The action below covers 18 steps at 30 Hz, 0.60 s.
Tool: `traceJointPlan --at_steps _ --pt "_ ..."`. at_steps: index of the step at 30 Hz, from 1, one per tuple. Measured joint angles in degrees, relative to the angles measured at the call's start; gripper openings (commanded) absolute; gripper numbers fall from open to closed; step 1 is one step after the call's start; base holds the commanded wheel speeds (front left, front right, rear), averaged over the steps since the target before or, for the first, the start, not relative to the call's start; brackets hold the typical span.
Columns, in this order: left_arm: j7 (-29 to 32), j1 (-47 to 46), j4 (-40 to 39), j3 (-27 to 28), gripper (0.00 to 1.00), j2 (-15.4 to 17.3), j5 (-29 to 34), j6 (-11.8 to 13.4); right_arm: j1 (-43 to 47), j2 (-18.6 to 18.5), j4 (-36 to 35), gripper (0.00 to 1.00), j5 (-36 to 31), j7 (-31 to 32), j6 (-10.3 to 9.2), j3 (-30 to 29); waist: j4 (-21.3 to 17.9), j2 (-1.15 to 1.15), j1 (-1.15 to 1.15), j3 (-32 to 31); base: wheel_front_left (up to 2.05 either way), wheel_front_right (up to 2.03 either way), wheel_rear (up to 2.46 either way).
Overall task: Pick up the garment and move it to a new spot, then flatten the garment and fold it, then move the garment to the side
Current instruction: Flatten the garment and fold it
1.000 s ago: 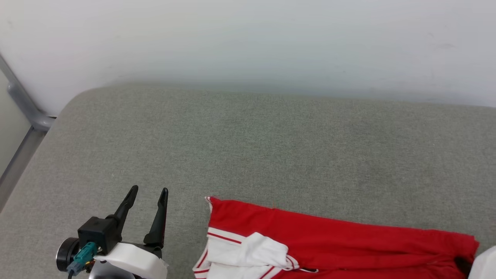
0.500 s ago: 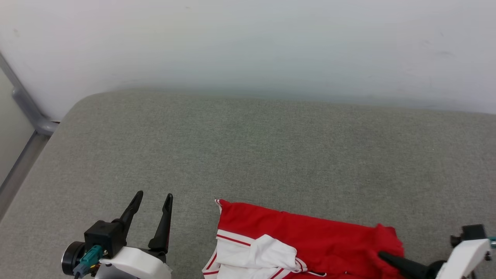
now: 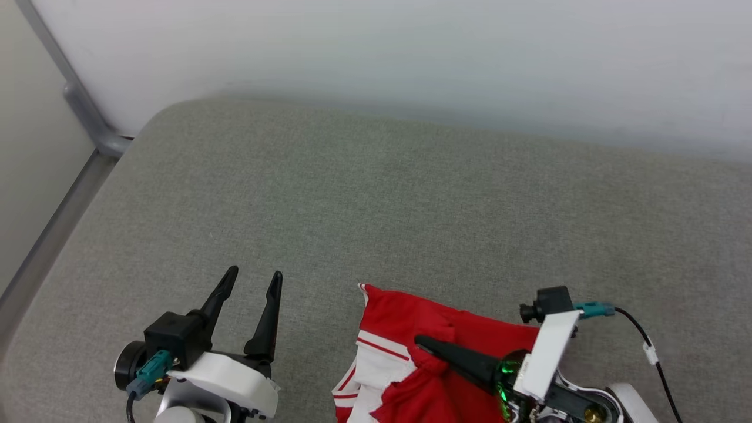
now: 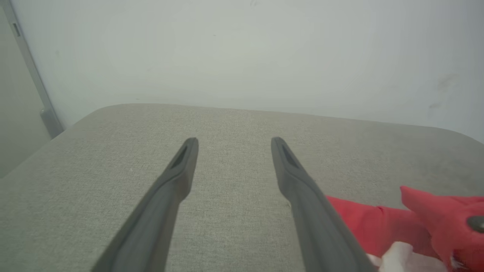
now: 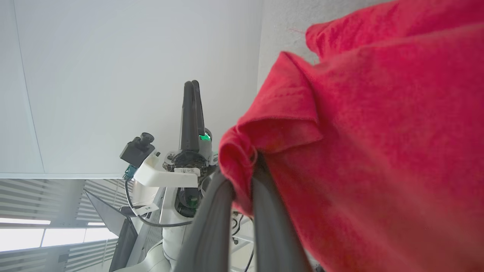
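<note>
Fabric is bunched in the right gripper point(image 3: 424, 343) at about 5 o'clock in the head view. Its two fingers are pressed together on a fold of the garment point(image 3: 455, 329), and the right wrist view shows red cloth point(image 5: 378, 151) pinched between them.

The jersey lies folded into a strip at the near edge of the grey cushion point(image 3: 376, 200), with its white sleeve point(image 3: 376, 369) toward 6 o'clock. The step looks like a fold, bringing this pinched edge leftward over the rest of the garment. It probably goes best with a firm pinch and a rise high enough that the trailing cloth clears the cloth beneath instead of dragging it into wrinkles. The pinched edge should then go down on the jersey's left part to finish the fold.

The left gripper point(image 3: 254, 275) sits at 7 o'clock with fingers spread and nothing between them, just beside the shirt but apart from it. It is well placed to take the sleeve side. If the carried edge travels toward 9 o'clock, that arm is the nearest obstacle.

Farther out, the cushion is bare to 12 o'clock, where it meets a pale wall point(image 3: 411, 47). A grey metal rail point(image 3: 88, 120) stands at 10 o'clock, beyond the cushion's rounded corner.
</note>
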Motion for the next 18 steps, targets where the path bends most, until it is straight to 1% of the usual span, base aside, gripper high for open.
traceJointPlan --at_steps 3,6,7,8,9,14,18 --pt "-0.01 -0.89 0.15 0.21 1.0 -0.46 0.18 -0.32 -2.94 0.03 0.85 0.0 0.37 -3.57 0.0 4.23 0.99 0.0 0.0 1.57 0.0 0.0 0.0" --pt "-0.02 -1.75 0.58 0.65 1.0 -1.0 0.48 -0.9 -5.16 0.04 3.56 0.0 -2.43 -6.33 0.0 6.86 1.83 0.0 0.0 3.15 0.0 0.0 0.0" --pt "-0.02 -2.02 0.77 0.76 1.0 -1.32 0.52 -1.03 -5.67 0.07 4.26 0.14 -3.26 -7.48 0.0 7.36 2.09 0.0 0.0 3.65 0.0 0.0 0.0" --pt "-0.03 -2.26 0.92 0.9 1.0 -1.67 0.64 -1.23 -6.21 0.03 5.1 0.51 -3.63 -8.43 0.0 7.79 2.34 0.0 0.0 4.09 0.0 0.0 0.0" --pt "-0.03 -2.45 0.98 1.03 1.0 -1.96 0.9 -1.4 -6.59 0.0 5.67 1.0 -3.85 -8.83 0.0 8.34 2.56 0.0 0.0 4.47 0.0 0.0 0.0" --pt "-0.11 -2.61 1.43 2.21 1.0 -3.11 1.77 -2.15 -7.78 -0.01 6.1 1.0 -6.17 -11.98 0.0 10.29 2.86 0.0 0.0 5.55 0.0 0.0 0.0" --pt "-0.13 -2.6 2.01 3.0 1.0 -3.68 2.53 -2.9 -8.52 -0.78 2.89 1.0 -10.26 -16.3 0.0 11.98 2.02 0.0 0.0 5.19 0.0 0.0 0.0"
